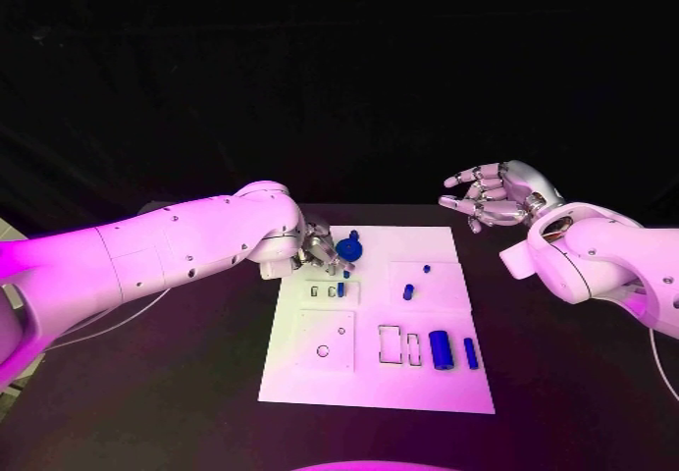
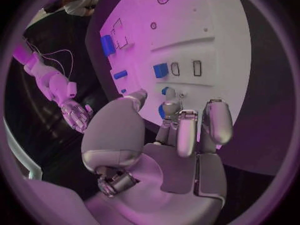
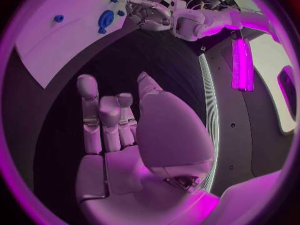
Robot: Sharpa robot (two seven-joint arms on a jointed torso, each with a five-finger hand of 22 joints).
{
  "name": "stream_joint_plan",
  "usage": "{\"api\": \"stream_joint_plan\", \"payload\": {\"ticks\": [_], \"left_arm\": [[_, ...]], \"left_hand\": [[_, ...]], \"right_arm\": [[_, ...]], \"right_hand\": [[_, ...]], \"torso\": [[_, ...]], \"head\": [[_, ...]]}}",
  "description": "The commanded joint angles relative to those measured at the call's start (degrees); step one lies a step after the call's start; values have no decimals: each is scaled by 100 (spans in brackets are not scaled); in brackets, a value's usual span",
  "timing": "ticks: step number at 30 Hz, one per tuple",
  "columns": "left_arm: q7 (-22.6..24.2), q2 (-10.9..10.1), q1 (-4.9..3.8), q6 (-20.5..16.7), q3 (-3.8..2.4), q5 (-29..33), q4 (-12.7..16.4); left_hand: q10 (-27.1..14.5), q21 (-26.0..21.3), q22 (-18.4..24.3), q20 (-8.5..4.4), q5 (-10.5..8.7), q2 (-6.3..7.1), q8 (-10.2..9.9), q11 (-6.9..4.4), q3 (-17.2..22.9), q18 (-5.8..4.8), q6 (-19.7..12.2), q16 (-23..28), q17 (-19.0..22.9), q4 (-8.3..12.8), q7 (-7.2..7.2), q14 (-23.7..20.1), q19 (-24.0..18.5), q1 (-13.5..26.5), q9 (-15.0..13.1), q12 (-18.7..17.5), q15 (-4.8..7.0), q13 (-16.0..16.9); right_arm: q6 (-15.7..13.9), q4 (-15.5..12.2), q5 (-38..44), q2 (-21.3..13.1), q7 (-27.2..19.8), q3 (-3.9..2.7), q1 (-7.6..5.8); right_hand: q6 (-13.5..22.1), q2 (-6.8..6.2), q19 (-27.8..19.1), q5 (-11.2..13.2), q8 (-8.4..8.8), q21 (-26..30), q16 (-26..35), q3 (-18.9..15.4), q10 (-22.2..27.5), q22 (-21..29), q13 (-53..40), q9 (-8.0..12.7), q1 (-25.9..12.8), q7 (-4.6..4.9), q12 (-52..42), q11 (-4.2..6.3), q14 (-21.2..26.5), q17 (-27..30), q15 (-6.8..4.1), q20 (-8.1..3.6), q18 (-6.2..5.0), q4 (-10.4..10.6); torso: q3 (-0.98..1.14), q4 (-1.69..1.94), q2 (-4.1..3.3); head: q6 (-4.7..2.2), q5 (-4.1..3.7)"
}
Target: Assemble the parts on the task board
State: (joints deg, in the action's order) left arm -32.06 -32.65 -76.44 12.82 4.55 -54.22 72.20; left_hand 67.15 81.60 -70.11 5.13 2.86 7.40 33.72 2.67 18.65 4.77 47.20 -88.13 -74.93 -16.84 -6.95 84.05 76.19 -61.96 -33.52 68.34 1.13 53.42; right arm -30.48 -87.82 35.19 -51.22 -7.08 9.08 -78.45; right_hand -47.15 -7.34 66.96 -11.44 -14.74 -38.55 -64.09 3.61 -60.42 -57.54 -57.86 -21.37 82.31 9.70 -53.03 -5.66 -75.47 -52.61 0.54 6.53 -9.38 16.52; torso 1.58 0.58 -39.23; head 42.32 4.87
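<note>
- White flat plastic task board (image 1: 371, 385) lies at frame centre; small blue round plastic part (image 1: 349, 248) sits near its upper-left corner.
- Left hand (image 1: 320, 249) fingertips curl beside that part; whether they pinch it, I cannot tell.
- Right hand (image 1: 493, 194), upper right, fingers loosely curled, empty.
- Part probably light, rigid, slick: take its rim.

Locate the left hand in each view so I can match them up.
Head view: left hand at the task board's far edge, beside the round blue part.
Left wrist view: centre, fingers toward the board.
Right wrist view: small, beside that round part.
Shared landmark: the task board.
</note>
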Motion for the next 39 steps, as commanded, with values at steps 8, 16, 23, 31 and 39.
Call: {"api": "stream_joint_plan", "payload": {"ticks": [8, 16, 23, 31, 39], "left_arm": [[-75, 169, 2, 405, 53, -43, -138], [-44, 182, 6, 569, 68, 11, -146], [-7, 187, 11, 721, 78, 43, -134], [-4, 175, 13, 817, 84, 50, -128], [-10, 171, 14, 836, 86, 51, -95]], "left_hand": [[-24, 31, -31, 1, 10, -56, -25, -2, 0, -51, -33, -26, -1002, 7, 10, 381, 55, 6, -9, -13, -36, 4], [-19, 40, -47, 8, 12, -70, -20, -5, 26, -52, -1, -33, -1023, 23, 17, 389, 59, -70, -42, -12, -39, 6], [-43, 43, -47, 12, 11, -93, -5, -22, 137, -50, 72, -32, -1024, 30, 39, 386, 43, -262, -109, -40, -29, -40], [-27, 50, -60, 9, 12, -99, 20, -40, 186, -52, 135, -45, -1063, 27, 61, 403, 46, -313, -148, -35, -16, -34], [-11, 57, -73, 3, 12, -103, 35, -59, 244, -53, 178, -50, -1079, 33, 83, 410, 50, -377, -180, -33, -1, -34]], "right_arm": [[-164, 48, -64, 53, -187, 0, 0], [-165, 92, -69, 83, -164, 4, 6], [-145, 116, -76, 108, -139, 8, 11], [-127, 127, -71, 114, -113, 11, 13], [-110, 153, -57, 131, -84, 14, 19]], "right_hand": [[270, 21, -75, -40, -221, 957, 990, -40, 490, 739, 778, -35, 99, 30, 559, 47, 335, 806, 29, 25, -113, 3], [305, 24, -43, -41, -252, 1022, 1098, -44, 497, 802, 840, -36, 97, 34, 565, 44, 351, 869, 31, 25, -113, 5], [321, 31, -20, -49, -281, 1070, 1184, -42, 503, 850, 887, -38, 102, 34, 569, 44, 363, 920, 31, 25, -113, 3], [325, 32, -7, -55, -299, 1097, 1236, -41, 506, 876, 914, -40, 106, 33, 571, 45, 371, 950, 30, 24, -113, 3], [329, 38, 13, -64, -325, 1130, 1291, -36, 504, 909, 948, -42, 114, 30, 570, 47, 371, 976, 28, 22, -113, 2]], "torso": [[-3, -23, -25], [-1, -9, -19], [-5, -18, -12], [-4, -18, -14], [-2, -17, -18]], "head": [[20, 14], [50, 8], [62, 20], [64, 20], [75, 21]]}}
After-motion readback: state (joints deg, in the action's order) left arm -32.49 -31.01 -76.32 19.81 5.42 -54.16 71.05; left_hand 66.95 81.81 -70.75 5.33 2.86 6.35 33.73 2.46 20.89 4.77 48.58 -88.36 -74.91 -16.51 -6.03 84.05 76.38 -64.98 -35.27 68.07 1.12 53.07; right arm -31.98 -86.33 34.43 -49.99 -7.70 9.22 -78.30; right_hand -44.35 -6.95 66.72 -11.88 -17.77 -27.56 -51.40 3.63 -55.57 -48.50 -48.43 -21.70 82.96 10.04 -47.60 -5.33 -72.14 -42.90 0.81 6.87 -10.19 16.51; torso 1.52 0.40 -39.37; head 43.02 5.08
